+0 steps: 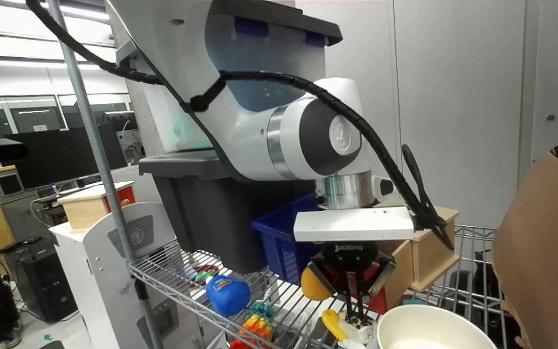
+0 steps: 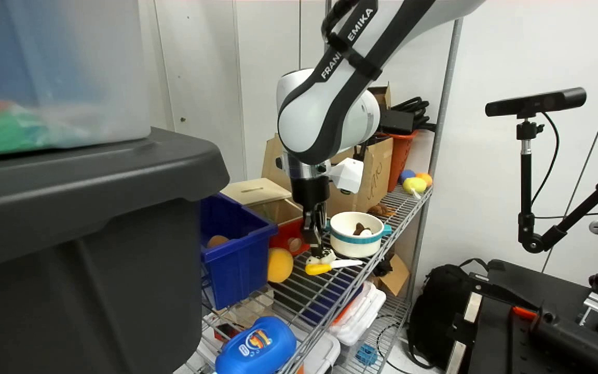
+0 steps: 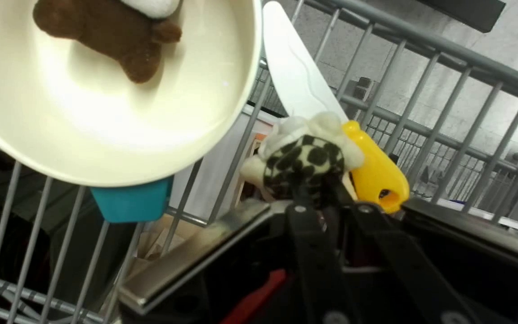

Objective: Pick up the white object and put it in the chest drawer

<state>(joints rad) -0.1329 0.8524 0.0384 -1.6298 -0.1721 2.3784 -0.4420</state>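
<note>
The white object, a small white plush with a black-spotted back [image 3: 306, 157], lies on the wire shelf beside a pot. My gripper [image 3: 315, 182] points down onto it, its fingers close together and pinching the spotted fabric. In an exterior view the gripper [image 2: 317, 251] sits right at the plush [image 2: 326, 257]; in another exterior view the plush [image 1: 367, 332] is partly covered by the fingertips. Behind the gripper stands the chest drawer [image 2: 255, 191], pale wood with a red front [image 2: 287, 238]. Its drawer appears pulled out, partly hidden by the arm.
A toy knife with a yellow handle [image 3: 378, 173] touches the plush. The cream pot [image 3: 209, 148] holds a brown plush [image 3: 110, 33]. A blue bin [image 2: 244, 259], a yellow ball [image 2: 280, 265] and a blue bottle [image 1: 228, 294] are nearby. A large dark bin [image 1: 201, 218] stands farther along.
</note>
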